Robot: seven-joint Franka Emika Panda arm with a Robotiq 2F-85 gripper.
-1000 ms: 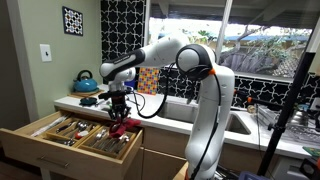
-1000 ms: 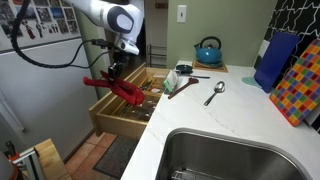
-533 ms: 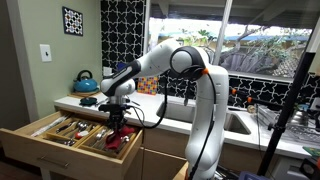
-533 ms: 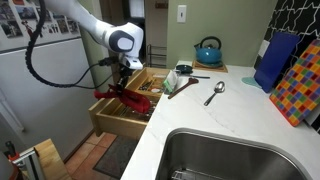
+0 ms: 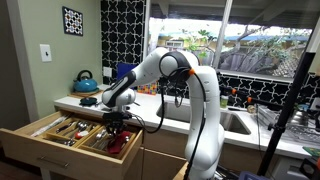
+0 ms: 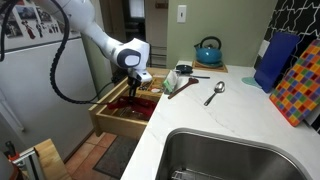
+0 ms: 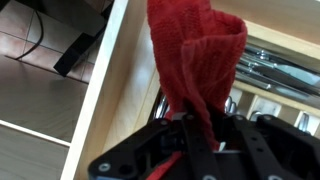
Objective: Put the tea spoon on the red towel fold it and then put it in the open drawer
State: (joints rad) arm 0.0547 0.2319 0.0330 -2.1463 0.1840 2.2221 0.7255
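our end effector (image 7: 195, 128) is clenched on the bunched red cloth towel (image 7: 197, 50), hanging just below it inside the open wooden drawer (image 7: 112, 90). we should lower until the towel settles beside the shiny metal cutlery (image 7: 282, 70), then let go.

Your arm (image 5: 190, 75) is arched over from the base and reaching way down low. The wrist (image 6: 132, 57) is bent so the gripper (image 5: 117, 127) points straight down. In the wrist view its fingers are pinched tight on the red towel (image 7: 195, 50).
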